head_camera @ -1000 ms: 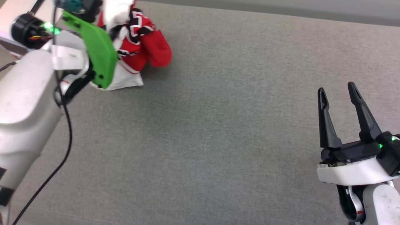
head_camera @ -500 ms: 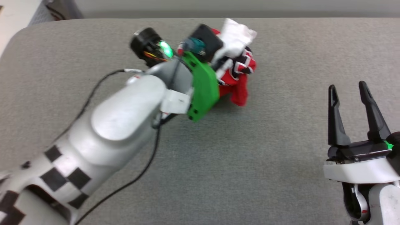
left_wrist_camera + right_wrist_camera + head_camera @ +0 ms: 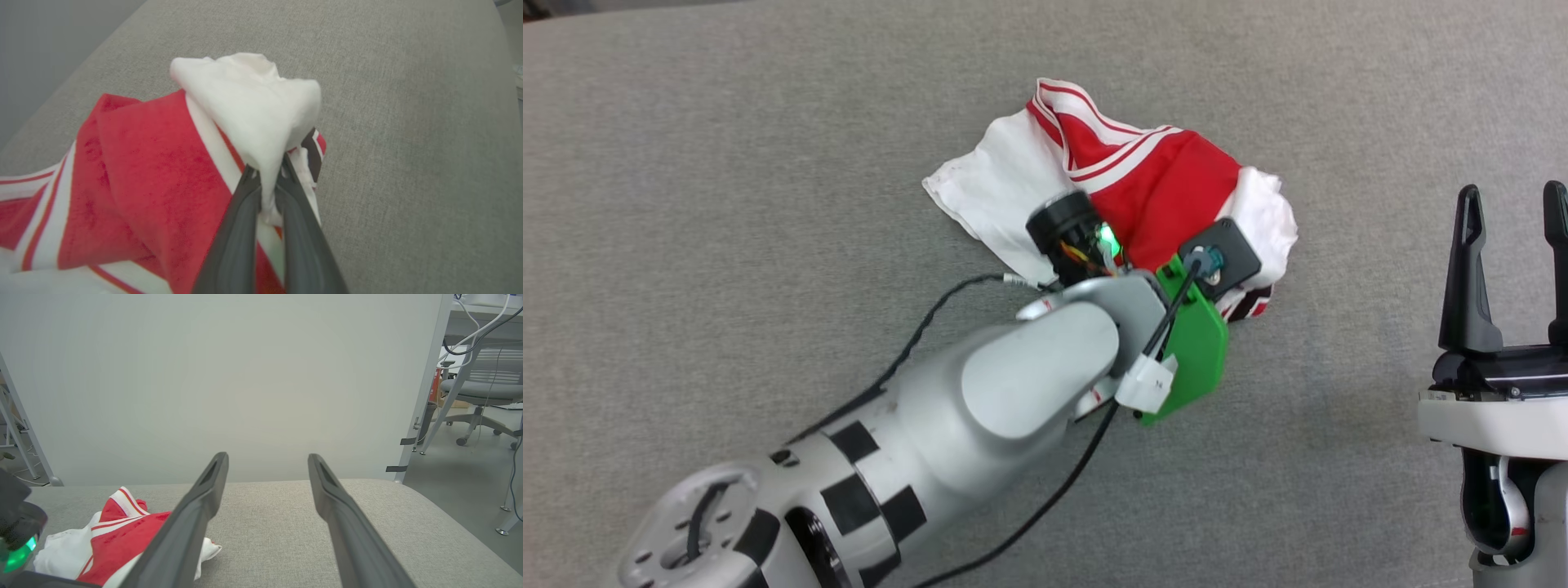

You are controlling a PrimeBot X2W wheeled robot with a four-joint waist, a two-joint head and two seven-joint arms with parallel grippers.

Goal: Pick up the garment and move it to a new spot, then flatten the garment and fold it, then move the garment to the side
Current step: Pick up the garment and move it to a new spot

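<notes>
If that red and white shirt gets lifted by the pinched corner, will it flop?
Probably: the shirt lies crumpled in soft folds on the grey surface. It is likely light, since the left gripper holds it by one thin pinch of white cloth, which might slip if tugged.

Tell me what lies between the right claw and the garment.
Nothing but bare grey padded surface: in the head view, the stretch from the garment to the open right claw holds no other thing.

Bright, even, diffuse light. Faint soft shadow beside the garment (image 3: 1152,175). Head view sharp; left wrist view slightly soft at its bottom edge.
</notes>
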